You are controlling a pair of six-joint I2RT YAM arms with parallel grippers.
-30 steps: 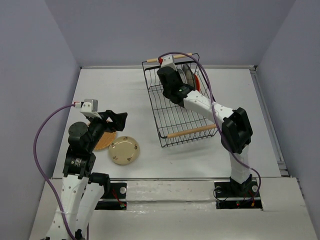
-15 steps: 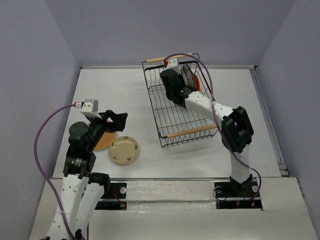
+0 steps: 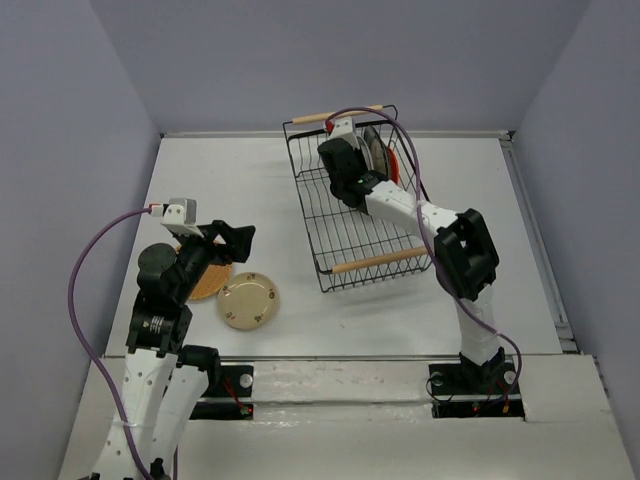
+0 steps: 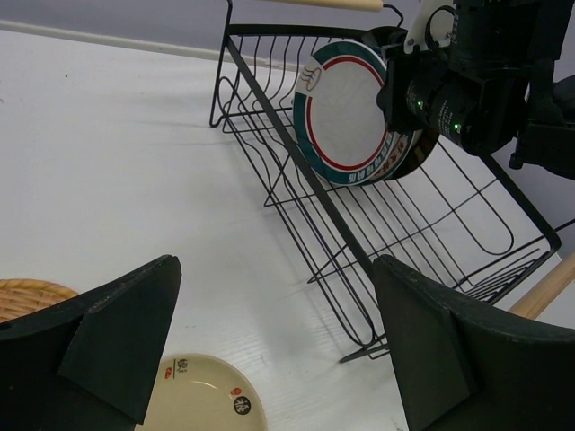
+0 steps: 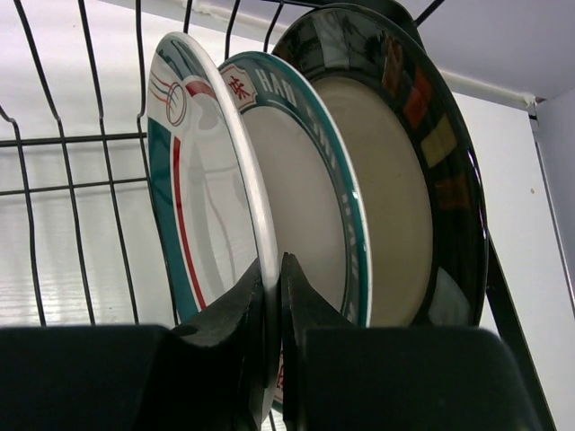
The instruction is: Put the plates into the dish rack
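Note:
The black wire dish rack (image 3: 376, 259) stands at the back centre of the table. Several plates stand on edge at its far end. In the right wrist view the front one is a teal-striped white plate (image 5: 193, 180), then a second teal-rimmed plate (image 5: 310, 206), then the black-rimmed plate (image 5: 409, 197). An orange rim (image 3: 398, 166) shows behind them. My right gripper (image 5: 275, 278) is shut on the front plate's rim. My left gripper (image 3: 226, 243) is open above the tan-brown plate (image 3: 205, 284) and the cream plate (image 3: 249, 300).
The left wrist view shows the cream plate (image 4: 193, 400) between my fingers (image 4: 126, 332), the tan-brown plate's edge (image 4: 27, 296), the rack's side (image 4: 296, 175) and my right arm (image 4: 472, 81). Walls enclose the table on three sides.
My right gripper, holding the plate, has moved down a little, and the rack has slid a little to the left. The left arm has not moved.

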